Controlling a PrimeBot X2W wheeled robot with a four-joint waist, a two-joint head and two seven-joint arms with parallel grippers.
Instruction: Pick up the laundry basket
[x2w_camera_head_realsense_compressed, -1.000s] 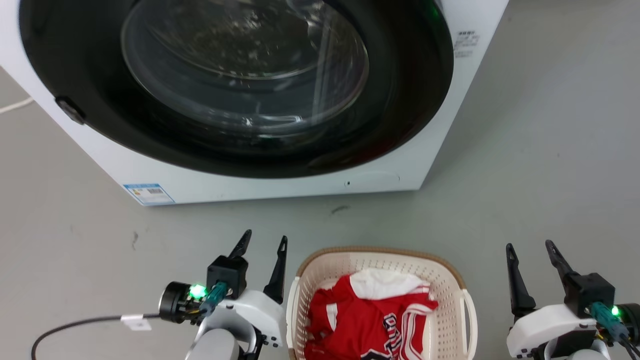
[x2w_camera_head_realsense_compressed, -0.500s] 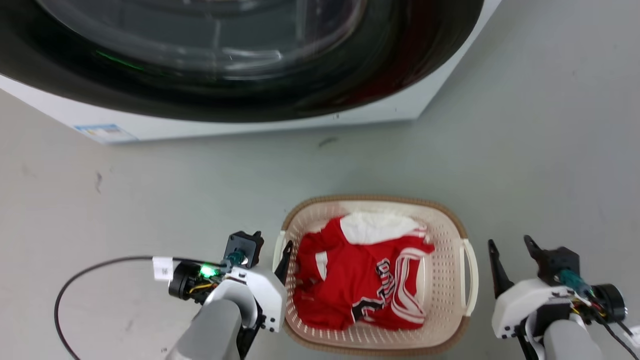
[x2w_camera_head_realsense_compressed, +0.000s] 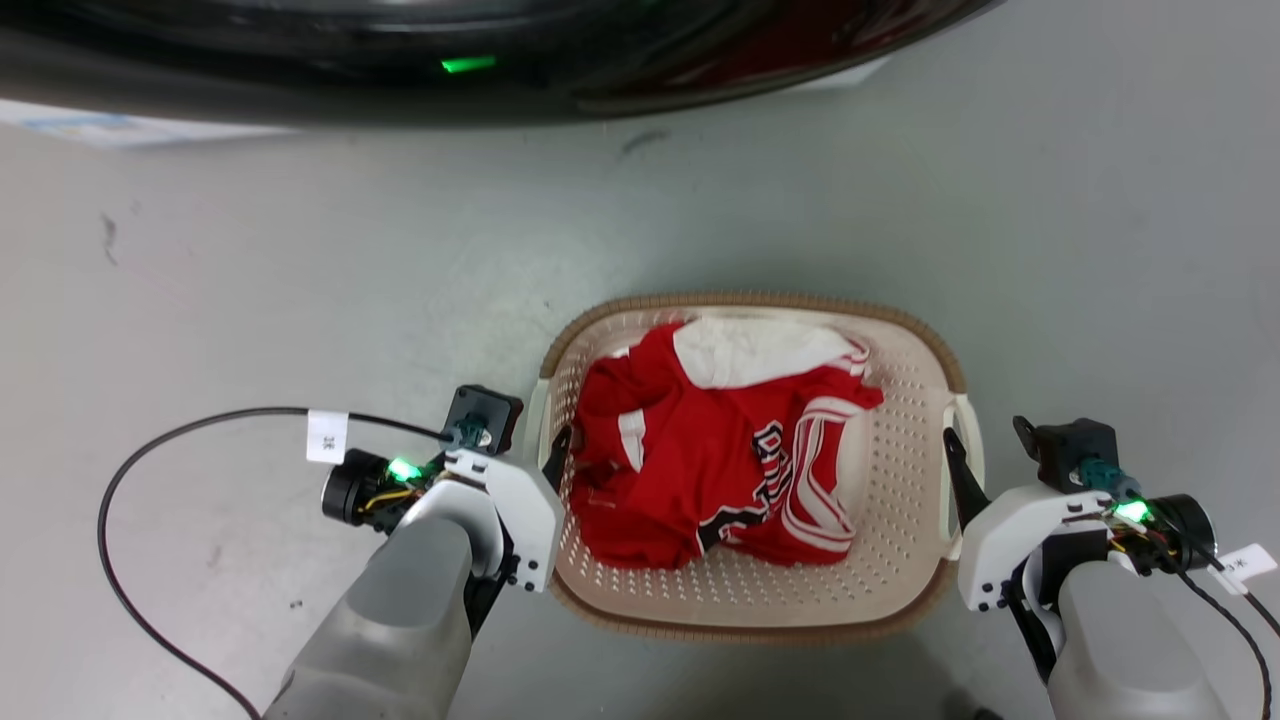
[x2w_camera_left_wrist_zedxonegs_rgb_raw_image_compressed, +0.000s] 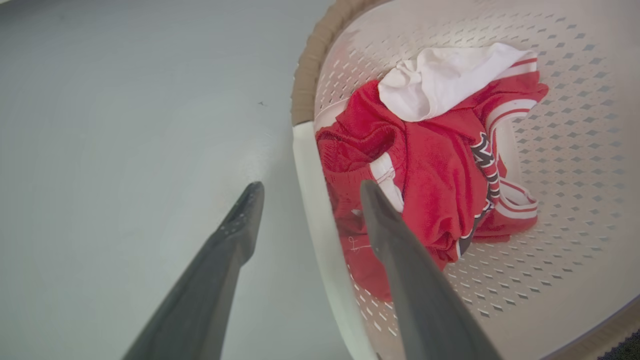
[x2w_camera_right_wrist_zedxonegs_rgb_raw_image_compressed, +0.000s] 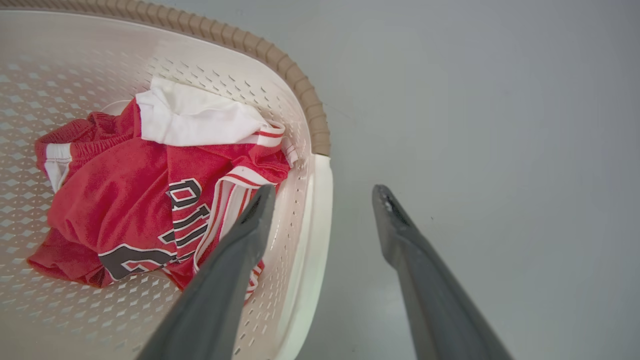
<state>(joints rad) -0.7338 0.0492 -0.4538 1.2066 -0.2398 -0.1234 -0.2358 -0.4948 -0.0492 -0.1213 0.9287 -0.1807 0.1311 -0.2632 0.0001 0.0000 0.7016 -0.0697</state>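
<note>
The left gripper (x2w_camera_left_wrist_zedxonegs_rgb_raw_image_compressed: 311, 186) and right gripper (x2w_camera_right_wrist_zedxonegs_rgb_raw_image_compressed: 325, 190) are standing spread, straddling the white handles (x2w_camera_left_wrist_zedxonegs_rgb_raw_image_compressed: 320, 225) at 9 and 3 o'clock of the laundry basket (x2w_camera_head_realsense_compressed: 905, 400). It is sitting on the floor (x2w_camera_head_realsense_compressed: 300, 300), the washing machine (x2w_camera_head_realsense_compressed: 300, 40) looming at 12 o'clock.

Grey forearms (x2w_camera_head_realsense_compressed: 400, 610), white wrist shells (x2w_camera_head_realsense_compressed: 515, 500), dark tapered fingers (x2w_camera_left_wrist_zedxonegs_rgb_raw_image_compressed: 405, 270), green lights (x2w_camera_head_realsense_compressed: 404, 468), black cables (x2w_camera_head_realsense_compressed: 250, 409), seemingly tagged.

the smooth grey floor (x2w_camera_head_realsense_compressed: 1100, 200) bears the cream laundry basket (x2w_camera_head_realsense_compressed: 750, 299) near the middle and the washing machine (x2w_camera_head_realsense_compressed: 250, 70) at the far edge; a dark scuff (x2w_camera_head_realsense_compressed: 108, 235) marks its far left.
</note>
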